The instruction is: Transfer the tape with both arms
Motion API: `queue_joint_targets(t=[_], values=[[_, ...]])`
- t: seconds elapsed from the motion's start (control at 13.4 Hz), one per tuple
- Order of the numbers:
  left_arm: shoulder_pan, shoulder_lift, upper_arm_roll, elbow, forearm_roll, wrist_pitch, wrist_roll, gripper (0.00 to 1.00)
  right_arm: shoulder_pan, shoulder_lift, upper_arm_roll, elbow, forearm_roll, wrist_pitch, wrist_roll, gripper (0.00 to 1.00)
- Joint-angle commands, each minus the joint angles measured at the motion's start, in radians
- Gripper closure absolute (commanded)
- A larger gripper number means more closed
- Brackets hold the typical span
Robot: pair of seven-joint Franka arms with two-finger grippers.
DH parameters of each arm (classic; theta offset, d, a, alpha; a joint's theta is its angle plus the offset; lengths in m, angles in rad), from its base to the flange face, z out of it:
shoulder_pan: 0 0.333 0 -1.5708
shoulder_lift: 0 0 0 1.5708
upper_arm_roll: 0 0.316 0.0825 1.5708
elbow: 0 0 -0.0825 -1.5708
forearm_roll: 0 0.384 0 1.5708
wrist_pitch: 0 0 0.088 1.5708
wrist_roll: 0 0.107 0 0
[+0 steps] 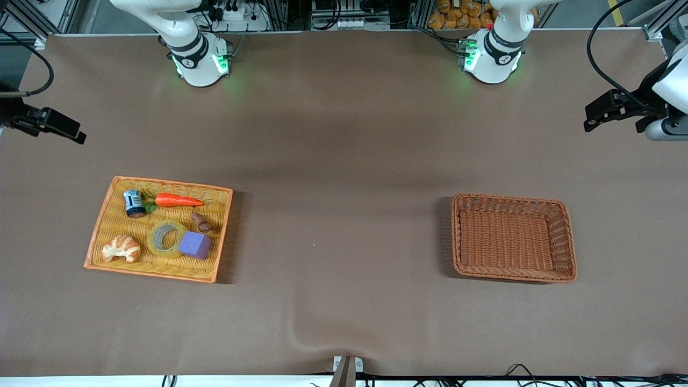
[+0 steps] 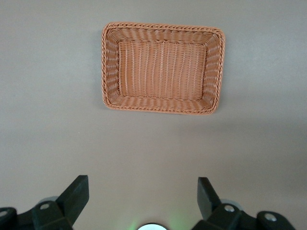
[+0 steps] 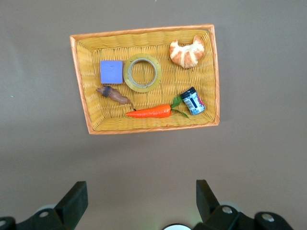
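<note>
Nothing grasped yet: my right claw point(image 3: 139, 201), spread, hangs above the yellowish translucent ring-shaped tape roll point(image 3: 142, 73); it must descend. My left claw point(image 2: 143, 199), spread, waits.

The tape point(image 1: 166, 237) is a ring of yellowish, see-through packing tape with a pale inner core, lying flat with its hole facing up. It rests in the yellow tray point(image 1: 102, 219) at the right arm's end of the table, in the half of the tray nearer the front camera and about midway along that edge. It touches the purple cube point(image 1: 195, 245), with the croissant point(image 1: 121, 249) a short way off.
</note>
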Motion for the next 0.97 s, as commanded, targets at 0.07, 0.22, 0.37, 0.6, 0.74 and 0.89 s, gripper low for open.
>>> queue_joint_targets(t=[0.07,0.22,0.37,0.6,0.74,0.89], values=[[0.005,-0.006,-0.003,-0.001,-0.016,0.006,-0.001,0.00,-0.003,0.159,-0.002,0.022,-0.014,0.018,-0.004,0.00],[0.006,-0.006,-0.003,-0.004,-0.016,0.014,-0.001,0.00,-0.013,0.214,-0.002,0.018,-0.016,0.093,-0.004,0.00],[0.006,-0.004,-0.003,-0.006,-0.016,0.017,-0.001,0.00,-0.023,0.281,-0.002,0.018,-0.020,0.174,-0.004,0.00],[0.006,-0.004,-0.003,-0.014,-0.016,0.036,-0.001,0.00,-0.059,0.401,-0.002,0.021,-0.017,0.361,-0.012,0.00],[0.006,-0.004,-0.003,-0.020,-0.016,0.042,-0.001,0.00,-0.075,0.469,-0.002,0.025,-0.011,0.420,-0.045,0.00],[0.008,-0.004,-0.002,-0.021,-0.016,0.042,0.000,0.00,-0.099,0.533,0.000,0.021,-0.010,0.469,-0.114,0.00]])
